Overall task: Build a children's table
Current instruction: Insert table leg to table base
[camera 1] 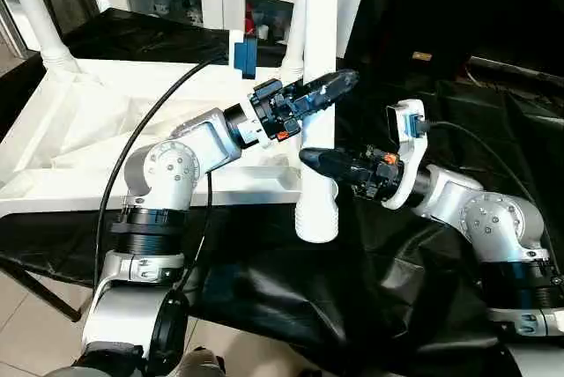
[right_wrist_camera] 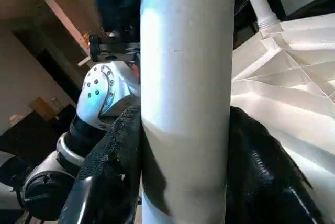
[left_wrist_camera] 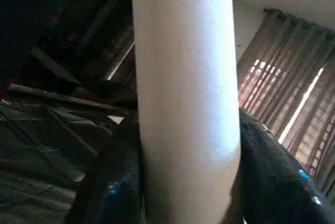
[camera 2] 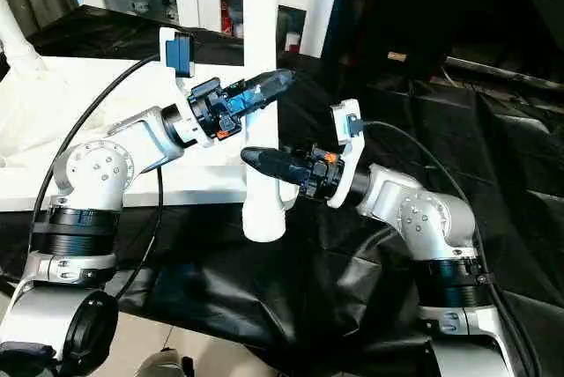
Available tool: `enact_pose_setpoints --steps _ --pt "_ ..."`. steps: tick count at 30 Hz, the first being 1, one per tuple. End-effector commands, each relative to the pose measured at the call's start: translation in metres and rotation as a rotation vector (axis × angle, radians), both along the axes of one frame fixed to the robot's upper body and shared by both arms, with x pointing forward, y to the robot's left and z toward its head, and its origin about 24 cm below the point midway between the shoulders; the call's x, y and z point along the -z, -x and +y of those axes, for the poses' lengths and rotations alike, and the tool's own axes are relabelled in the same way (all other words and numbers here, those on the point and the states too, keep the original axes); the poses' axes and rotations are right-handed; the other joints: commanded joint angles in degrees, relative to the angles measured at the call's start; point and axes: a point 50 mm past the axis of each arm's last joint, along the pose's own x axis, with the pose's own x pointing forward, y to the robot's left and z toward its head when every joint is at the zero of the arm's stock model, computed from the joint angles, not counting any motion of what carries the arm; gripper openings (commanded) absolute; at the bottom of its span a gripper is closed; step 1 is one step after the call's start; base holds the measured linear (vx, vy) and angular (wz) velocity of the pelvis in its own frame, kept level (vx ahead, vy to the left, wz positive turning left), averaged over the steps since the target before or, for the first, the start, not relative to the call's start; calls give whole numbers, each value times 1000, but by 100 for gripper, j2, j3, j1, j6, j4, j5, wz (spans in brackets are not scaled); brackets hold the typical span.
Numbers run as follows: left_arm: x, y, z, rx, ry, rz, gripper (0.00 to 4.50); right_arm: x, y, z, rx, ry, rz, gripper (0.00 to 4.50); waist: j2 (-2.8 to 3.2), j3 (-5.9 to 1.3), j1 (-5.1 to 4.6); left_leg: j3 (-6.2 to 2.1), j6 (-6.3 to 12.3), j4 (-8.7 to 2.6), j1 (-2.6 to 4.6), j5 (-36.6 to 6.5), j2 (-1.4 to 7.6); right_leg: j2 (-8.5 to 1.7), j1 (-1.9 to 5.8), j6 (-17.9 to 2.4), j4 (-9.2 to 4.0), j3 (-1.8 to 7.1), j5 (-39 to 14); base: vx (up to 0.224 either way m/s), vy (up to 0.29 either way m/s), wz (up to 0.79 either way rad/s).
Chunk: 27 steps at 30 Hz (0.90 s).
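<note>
- Head views: tabletop [camera 1: 132,121] inverted on the bench [camera 1: 264,289], one leg [camera 1: 40,16] socketed far left; a second leg [camera 1: 319,86] upright, off its near-right corner.
- Wrist views: right claw [camera 2: 264,164] pinches it; left claw [camera 2: 269,85] straddles it (contact unclear).

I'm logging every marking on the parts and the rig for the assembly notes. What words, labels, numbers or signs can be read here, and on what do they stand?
None can be read: no print shows on the white leg, the tabletop, the left gripper or the right gripper.
Items in the cabinet behind: too small to read.
</note>
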Motion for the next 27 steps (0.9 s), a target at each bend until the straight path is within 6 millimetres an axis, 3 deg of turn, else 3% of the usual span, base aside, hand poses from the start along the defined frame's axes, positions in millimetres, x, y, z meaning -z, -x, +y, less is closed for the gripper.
enact_pose_setpoints --steps 1,6,7,10,13,17,20,27 --pt "-10 -2 -6 11 6 -23 207 -3 0 -7 25 -4 -13 182 55 -451 -19 -87 -217 -426 118 -971 134 -407 308 -877 -526 235 -1241 0 0 0" --pt "-10 -3 -7 -19 13 -22 189 -3 0 -6 51 7 -33 182 59 -450 -17 -90 -229 -431 116 -1006 133 -407 313 -873 -530 234 -1260 0 0 0" --pt "-10 -3 -8 -26 8 -24 187 -4 -1 -6 58 -3 -34 238 52 -451 -22 -89 -225 -430 120 -1010 135 -404 309 -864 -531 233 -1257 0 0 0" --pt "-9 -3 -8 -45 -7 -33 186 -6 -7 -6 128 -16 -51 252 54 -451 -36 -95 -238 -436 116 -1008 138 -411 299 -868 -529 231 -1273 0 0 0" --pt "-9 -5 -10 -132 -80 -92 185 -2 -12 0 211 84 -110 285 53 -446 -61 -108 -274 -448 110 -991 153 -415 295 -785 -538 235 -1295 0 0 0" --pt "-15 -10 -15 -301 -190 -185 185 8 -21 10 341 196 -126 286 29 -446 -114 -105 -307 -452 107 -1019 142 -412 304 -707 -537 239 -1341 0 0 0" --pt "-15 -10 -15 -301 -190 -185 185 8 -21 10 341 196 -126 286 46 -445 -135 -100 -284 -452 115 -1066 140 -409 295 -723 -541 242 -1384 0 0 0" --pt "-15 -10 -15 -301 -190 -185 185 8 -21 10 341 196 -126 286 51 -456 -132 -83 -181 -445 114 -888 136 -392 309 -891 -504 245 -881 0 0 0"
